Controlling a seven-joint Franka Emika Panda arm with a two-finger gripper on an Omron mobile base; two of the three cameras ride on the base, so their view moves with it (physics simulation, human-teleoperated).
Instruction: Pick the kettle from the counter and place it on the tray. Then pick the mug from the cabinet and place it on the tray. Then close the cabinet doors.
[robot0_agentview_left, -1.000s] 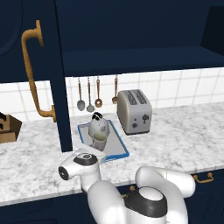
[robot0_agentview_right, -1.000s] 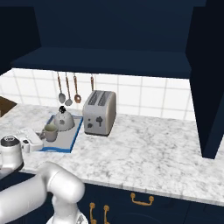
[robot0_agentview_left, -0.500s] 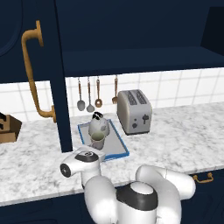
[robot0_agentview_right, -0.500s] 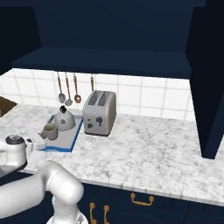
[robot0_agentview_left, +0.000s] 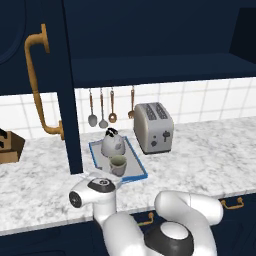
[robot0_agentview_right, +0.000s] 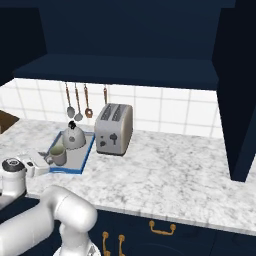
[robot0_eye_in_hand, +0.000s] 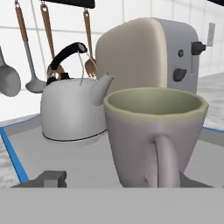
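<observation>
My arm reaches low over the counter (robot0_agentview_left: 210, 160), and my gripper (robot0_eye_in_hand: 118, 180) is level at the near edge of the tray (robot0_agentview_left: 131, 172). Its jaws stand wide at the mug (robot0_eye_in_hand: 153, 135) without squeezing; the mug stands on the tray, just before the kettle (robot0_eye_in_hand: 72, 111).

glossy white robot arm with dark joints

rounded, swollen white segments (robot0_agentview_left: 187, 212) carry black-and-grey round caps at the joints (robot0_agentview_left: 101, 184); the hand (robot0_agentview_right: 42, 163) is a pale boxy block with small dark grey finger tips (robot0_eye_in_hand: 51, 178).

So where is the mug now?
The mug stands upright on the tray, just in front of the kettle, left of the toaster.
</observation>
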